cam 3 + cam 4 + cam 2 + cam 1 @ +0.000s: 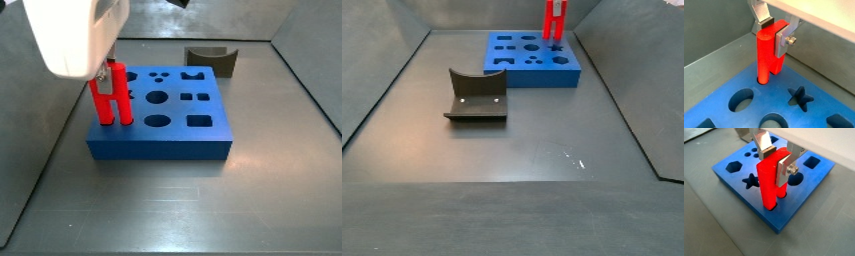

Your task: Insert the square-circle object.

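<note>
Both wrist views look down from close above the blue block (771,188), along the gripper (776,159) and the red piece (769,183). A side view sits high and near the block (160,125); another looks from well back, beyond the dark curved block (476,97). Both side views share the block.

One end effector (776,159), one red square-circle object (771,183), one blue block (174,135), one olive block (476,97).

Even, bright light is seen in all views. Small white glare spots are seen on the grey floor (572,158). The gripper (80,35) is washed out white and blurred.
</note>
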